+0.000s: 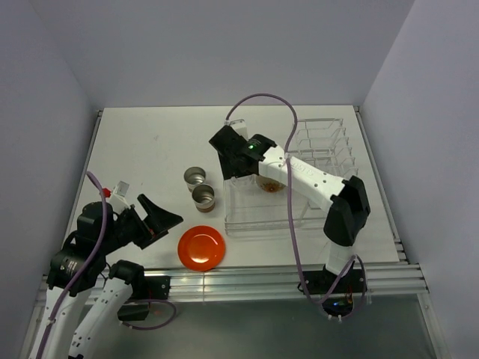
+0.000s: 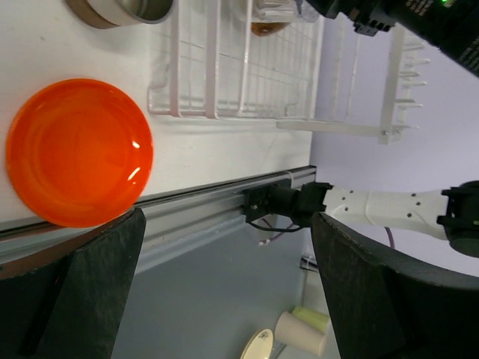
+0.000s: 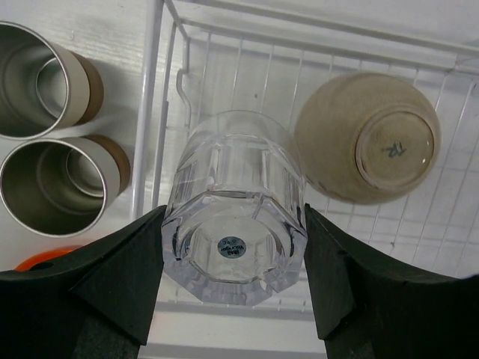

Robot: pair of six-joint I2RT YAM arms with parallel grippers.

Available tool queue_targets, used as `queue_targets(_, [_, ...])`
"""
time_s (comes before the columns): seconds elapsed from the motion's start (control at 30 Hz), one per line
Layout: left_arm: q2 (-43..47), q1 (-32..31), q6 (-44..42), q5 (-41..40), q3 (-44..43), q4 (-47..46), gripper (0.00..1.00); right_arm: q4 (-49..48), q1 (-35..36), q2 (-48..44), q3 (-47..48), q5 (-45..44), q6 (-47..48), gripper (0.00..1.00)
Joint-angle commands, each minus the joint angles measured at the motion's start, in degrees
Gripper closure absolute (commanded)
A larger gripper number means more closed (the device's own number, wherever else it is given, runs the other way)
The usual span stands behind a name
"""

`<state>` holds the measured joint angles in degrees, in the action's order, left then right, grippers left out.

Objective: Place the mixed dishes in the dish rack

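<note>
White tabletop (image 1: 150, 142): beige bowl (image 3: 367, 138) already upturned in the dish rack (image 1: 262, 224), right end effector (image 3: 233, 280) pinching the clear glass (image 3: 236, 217) over its basket, left end effector (image 2: 224, 292) spread empty, brown cups (image 1: 203, 197) and orange plate (image 1: 200, 247) left outside, lower left.

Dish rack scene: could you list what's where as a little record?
White wire dish rack: right of centre on table
Beige bowl: upside down inside rack
Right gripper: shut on small clear glass, bottom up, over rack
Two brown cylindrical cups: upright on table beside rack
Flat orange-red plate: on table near front edge
Left gripper: open, empty, near plate
</note>
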<state>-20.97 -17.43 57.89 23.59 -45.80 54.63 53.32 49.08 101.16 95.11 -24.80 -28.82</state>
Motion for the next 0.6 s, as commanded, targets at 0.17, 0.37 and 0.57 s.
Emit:
queue_targets(0.17, [-4.8,0.2,-3.9,-5.9,-2.5,0.7,0.01,3.3,-2.3,7.7,11.0,-1.3,2.4,1.0])
queue_targets(0.37, [-7.2,0.2,-4.9,-7.5,-1.5,-1.3,0.01,2.9,-5.4,9.7,12.8,1.5,4.0,1.0])
queue_targets(0.57, [-12.4,0.1,-5.9,-9.5,-1.5,-4.3,0.01,2.3,-6.9,11.5,13.0,4.0,5.1,0.92])
